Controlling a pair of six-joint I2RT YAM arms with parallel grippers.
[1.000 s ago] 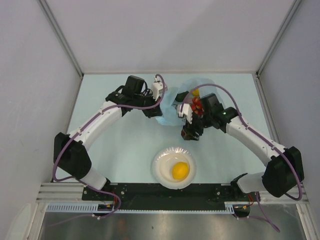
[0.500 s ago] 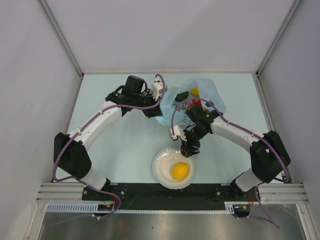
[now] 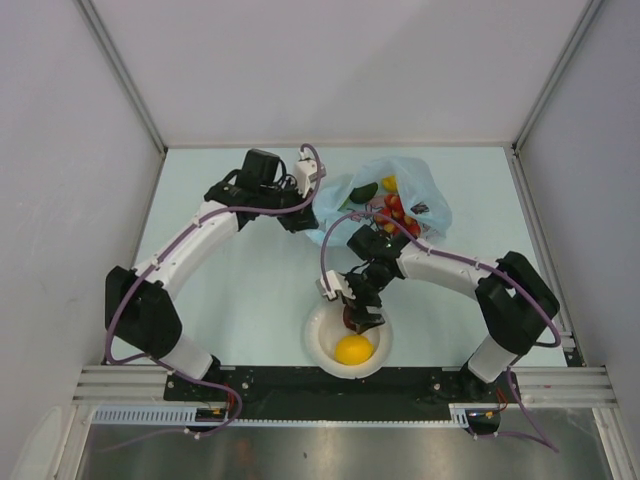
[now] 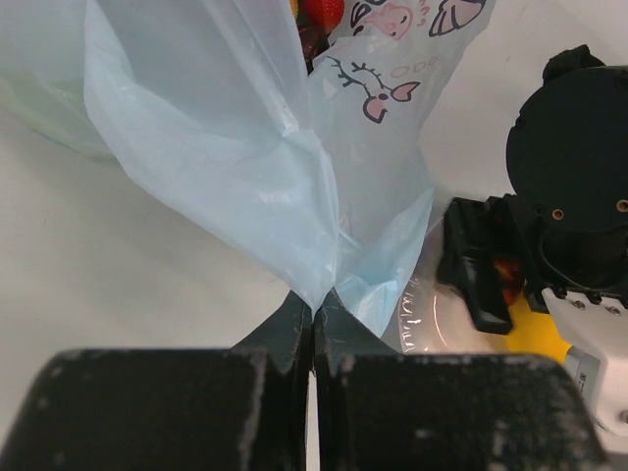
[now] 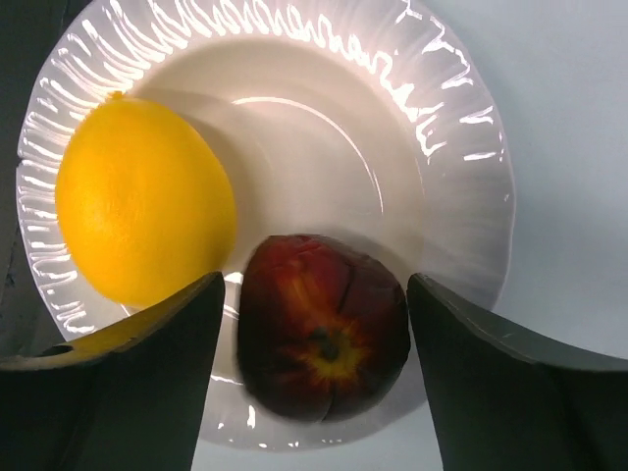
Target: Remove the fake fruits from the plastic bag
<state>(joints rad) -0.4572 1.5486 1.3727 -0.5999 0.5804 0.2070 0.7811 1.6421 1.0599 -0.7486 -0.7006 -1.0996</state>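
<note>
Hovering my right gripper (image 5: 312, 294) over bowl (image 5: 442, 147), jaws apart, red fruit (image 5: 324, 339) lying in bowl between them, just beside lemon (image 5: 142, 201). Left gripper (image 4: 314, 316) beyond bowl, jaws clamped on bag (image 4: 216, 147).

White bowl (image 3: 313, 338) crowded by lemon (image 3: 354, 349) and dark red fruit (image 5: 324, 339), right gripper (image 3: 360, 318) spread astride that fruit, covering the bowl's far half, left gripper (image 4: 314, 319) pinching plastic bag (image 3: 420, 190) edge, bare desk (image 3: 250, 290) left of bowl.
</note>
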